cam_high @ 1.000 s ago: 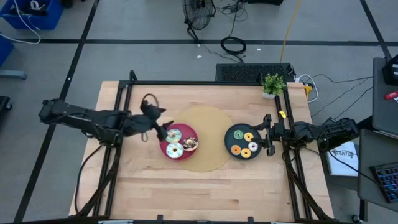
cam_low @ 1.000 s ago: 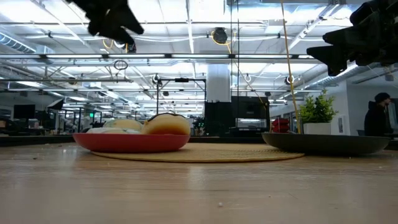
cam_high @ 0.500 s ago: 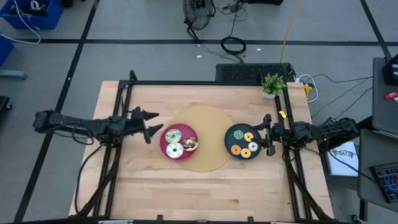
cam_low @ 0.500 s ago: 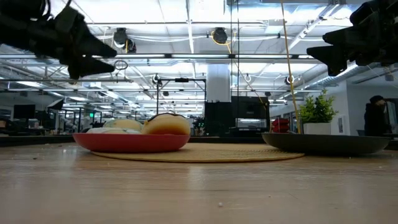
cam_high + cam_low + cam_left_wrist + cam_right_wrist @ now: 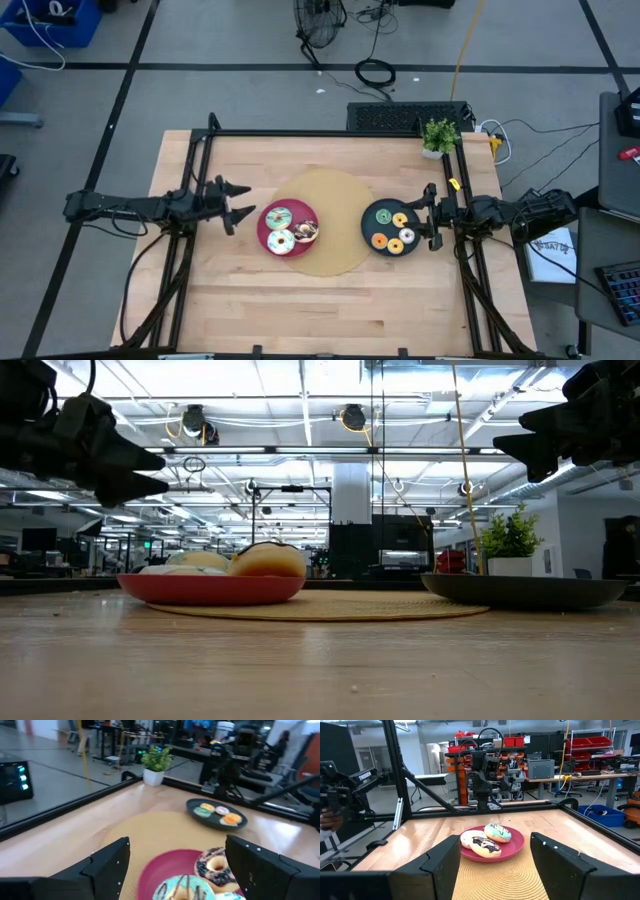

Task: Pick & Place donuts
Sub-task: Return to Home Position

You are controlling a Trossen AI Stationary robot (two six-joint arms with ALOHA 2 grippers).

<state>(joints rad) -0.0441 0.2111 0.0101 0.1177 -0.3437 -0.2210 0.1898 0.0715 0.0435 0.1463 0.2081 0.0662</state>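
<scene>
Status: both claws released, nothing held. The left claw (image 5: 238, 202) hangs above the counter (image 5: 250, 300), just off the round woven mat (image 5: 330, 190) on the left-arm side, with its fingers spread and pointing toward the mat. The right claw (image 5: 431, 214) sits off the opposite side of the mat, partly open (its wrist view looks between the fingers at the pink plate).

The pink plate (image 5: 262, 231) rests on the mat's left-arm edge. It carries the teal donut (image 5: 279, 217), white donut (image 5: 281, 241) and chocolate donut (image 5: 305, 230), packed together. The black plate (image 5: 367, 226) overlaps the mat's right-arm edge and holds five smaller donuts (image 5: 401, 221). A potted plant (image 5: 440, 135) stands near a counter corner, beyond the mat on the right-arm side.
</scene>
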